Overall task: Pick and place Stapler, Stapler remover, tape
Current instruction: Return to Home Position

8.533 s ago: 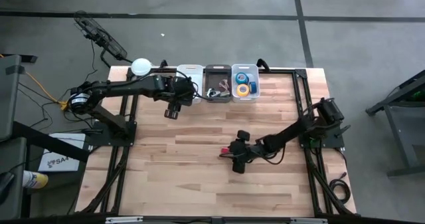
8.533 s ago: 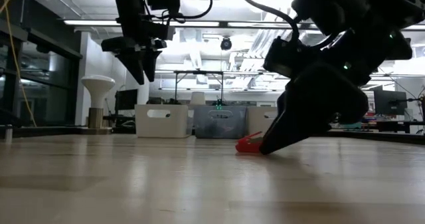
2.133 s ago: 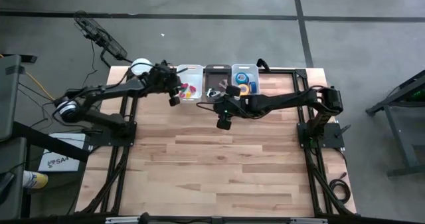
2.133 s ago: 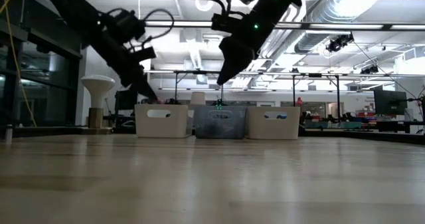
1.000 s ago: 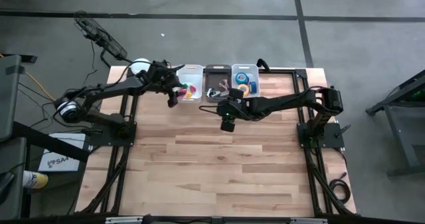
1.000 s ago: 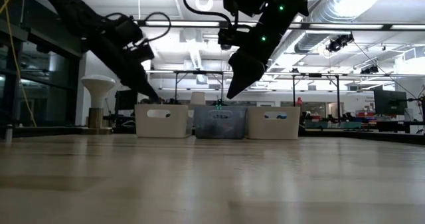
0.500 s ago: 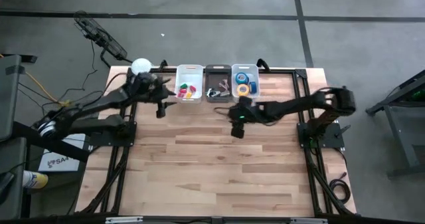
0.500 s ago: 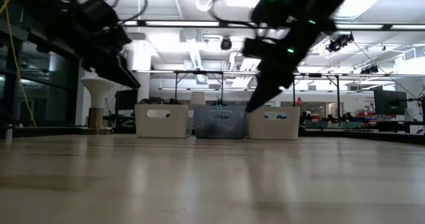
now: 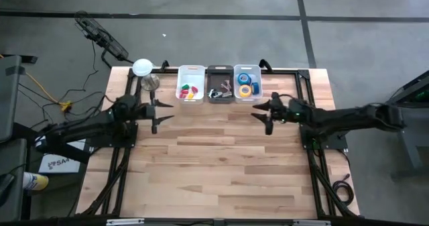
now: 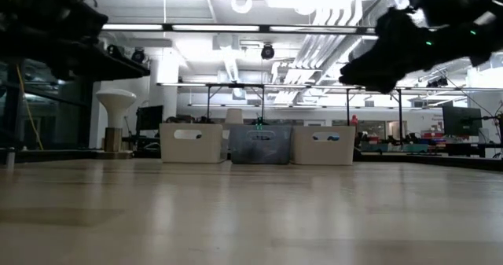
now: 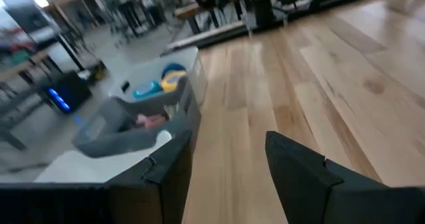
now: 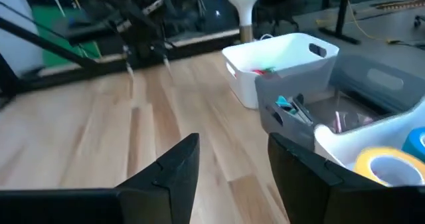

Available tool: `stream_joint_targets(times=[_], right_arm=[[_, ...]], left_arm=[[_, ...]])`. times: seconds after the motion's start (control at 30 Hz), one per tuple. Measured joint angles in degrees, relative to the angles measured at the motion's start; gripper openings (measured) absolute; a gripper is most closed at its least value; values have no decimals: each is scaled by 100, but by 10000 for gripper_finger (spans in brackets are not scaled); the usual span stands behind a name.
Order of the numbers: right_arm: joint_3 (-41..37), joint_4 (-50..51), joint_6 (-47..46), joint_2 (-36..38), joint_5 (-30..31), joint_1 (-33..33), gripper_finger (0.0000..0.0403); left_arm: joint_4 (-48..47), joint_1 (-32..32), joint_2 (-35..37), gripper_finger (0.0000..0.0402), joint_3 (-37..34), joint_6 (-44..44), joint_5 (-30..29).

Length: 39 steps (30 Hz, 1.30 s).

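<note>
Three bins stand in a row at the table's far edge. The clear bin (image 9: 246, 85) holds the tape: a yellow roll (image 9: 245, 90) and two blue rolls (image 9: 244, 78), also seen as the yellow roll (image 12: 382, 164) in the right wrist view. The dark grey bin (image 9: 219, 90) holds several small things too small to name. The white bin (image 9: 190, 92) holds small red, yellow and green pieces. My left gripper (image 9: 155, 115) (image 11: 229, 177) hangs open over the wood, near and left of the bins. My right gripper (image 9: 267, 115) (image 12: 232, 177) hangs open, near and right of them.
A white lamp-like stand (image 9: 142, 68) sits at the far left corner on a round metal base. Bare wooden tabletop (image 9: 221, 165) stretches from the bins to the near edge. In the low view both arms hang above the table.
Both arms have drawn back from the bins. My left gripper swung from beside the white bin toward the table's left and near side. My right gripper moved from in front of the dark bin toward the table's right. The bins and their contents stayed put.
</note>
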State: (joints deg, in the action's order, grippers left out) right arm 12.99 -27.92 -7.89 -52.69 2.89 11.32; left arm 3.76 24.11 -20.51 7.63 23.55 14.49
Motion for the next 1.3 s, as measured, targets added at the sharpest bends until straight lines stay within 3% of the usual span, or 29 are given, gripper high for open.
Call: stream_joint_targets(times=[0.33,0.73,1.1,1.3], right_arm=[[-1180,-664,-316,1489,-673,769,170],[-1243,356,-247,2186,-945,988,170],[-1245,1408,113,3072,756,425,170],[-1245,1737,259,3490,1094,49,169]], left_arm=[[-69,-688,1117,186,-578,-51,-1136],[-346,-1038,1751,186,-652,25,-1595],[-299,-1429,1995,186,-665,421,-1889],[-204,-1644,1993,186,-670,626,-2462]])
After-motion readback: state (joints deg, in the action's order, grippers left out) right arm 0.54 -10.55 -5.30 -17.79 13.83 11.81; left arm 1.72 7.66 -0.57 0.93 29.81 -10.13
